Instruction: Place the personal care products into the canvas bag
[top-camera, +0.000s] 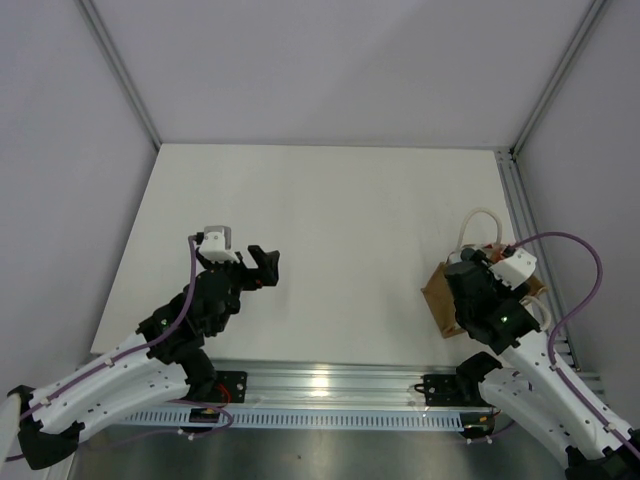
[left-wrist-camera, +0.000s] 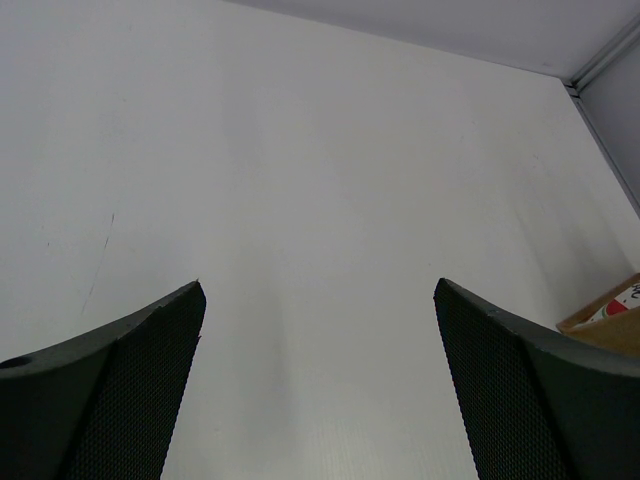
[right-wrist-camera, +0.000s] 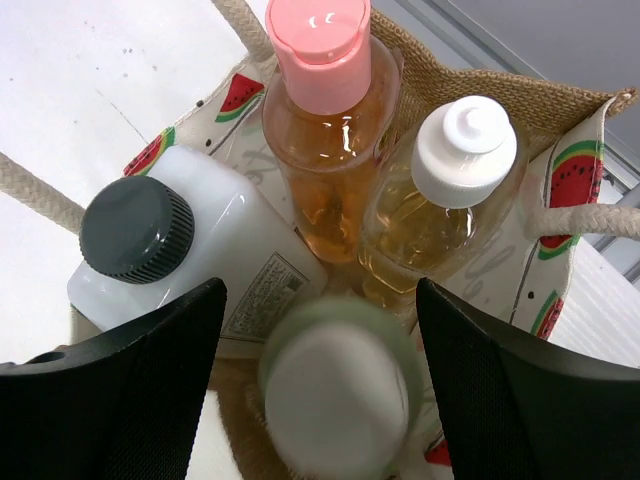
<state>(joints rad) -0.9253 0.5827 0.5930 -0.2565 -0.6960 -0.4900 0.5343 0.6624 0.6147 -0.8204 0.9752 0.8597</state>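
**Top view:** The left gripper (top-camera: 265, 262) hangs with its jaws wide apart over the bare table (top-camera: 330, 200). It is well apart from the canvas bag (top-camera: 438, 298) at the right edge. The right gripper (top-camera: 463, 280) reaches at a strong slant over the bag's mouth and is by far the nearer arm.

**Left wrist:** The left gripper (left-wrist-camera: 320, 290) has nothing between its spread fingers. Only a corner of the bag (left-wrist-camera: 605, 318) shows at far right.

**Right wrist:** All four products stand inside the bag (right-wrist-camera: 560, 105), caps upward:
- the orange bottle (right-wrist-camera: 318, 120)
- the amber bottle (right-wrist-camera: 440, 200)
- the squarish bottle (right-wrist-camera: 190, 255), leaning
- the pale-green cylinder (right-wrist-camera: 340, 395), blurred

The cylinder sits upright directly beneath the right gripper (right-wrist-camera: 318, 290). The jaws are parted and a gap shows on the cylinder's left side, so nothing is clamped. A straight lift along that upright axis looks like the clean way out.
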